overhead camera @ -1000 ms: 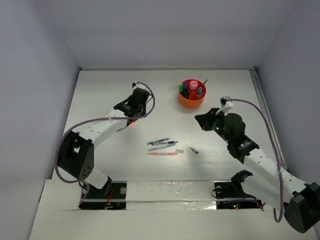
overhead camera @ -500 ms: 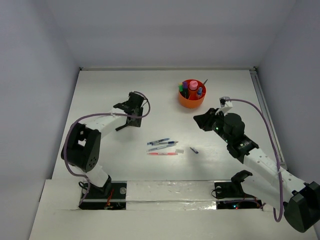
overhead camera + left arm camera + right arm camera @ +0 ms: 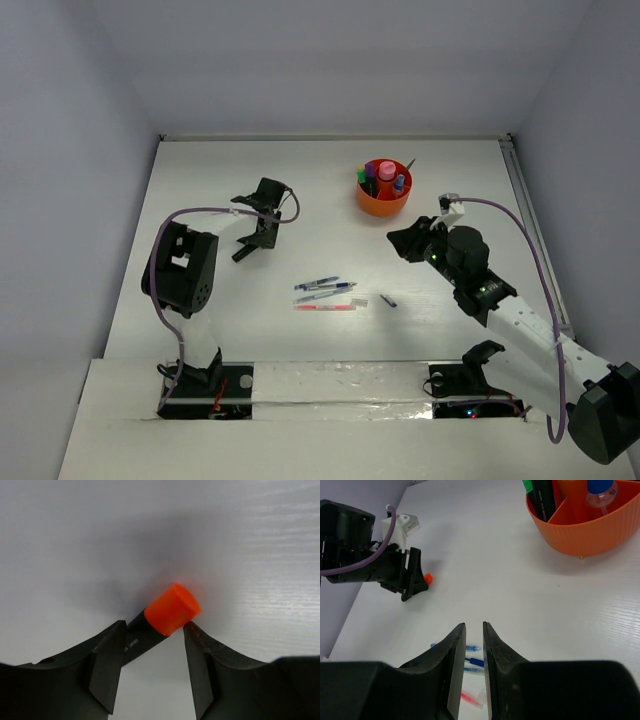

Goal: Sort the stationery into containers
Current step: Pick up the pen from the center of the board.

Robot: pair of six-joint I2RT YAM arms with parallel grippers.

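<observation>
My left gripper (image 3: 154, 625) is low over the table at the left (image 3: 243, 252), shut on a black highlighter with an orange end (image 3: 172, 609), which lies slanted across the jaws. The orange end also shows in the right wrist view (image 3: 427, 578). My right gripper (image 3: 402, 241) hovers right of centre; its jaws (image 3: 474, 626) stand a narrow slit apart with nothing between them. The round orange tub (image 3: 383, 205) holds a pink tube (image 3: 386, 168), a blue-capped bottle (image 3: 399, 182) and green and purple highlighters (image 3: 367, 176). Three blue pens (image 3: 320, 288) and a red pen (image 3: 325, 307) lie mid-table.
A small clear cap (image 3: 360, 300) and a short dark piece (image 3: 388, 300) lie right of the pens. The tub's wall (image 3: 585, 535) is at the upper right of the right wrist view. White walls close in the table on three sides.
My left arm has folded back; its gripper is in about the same place with the orange highlighter. The right arm has hardly moved.
</observation>
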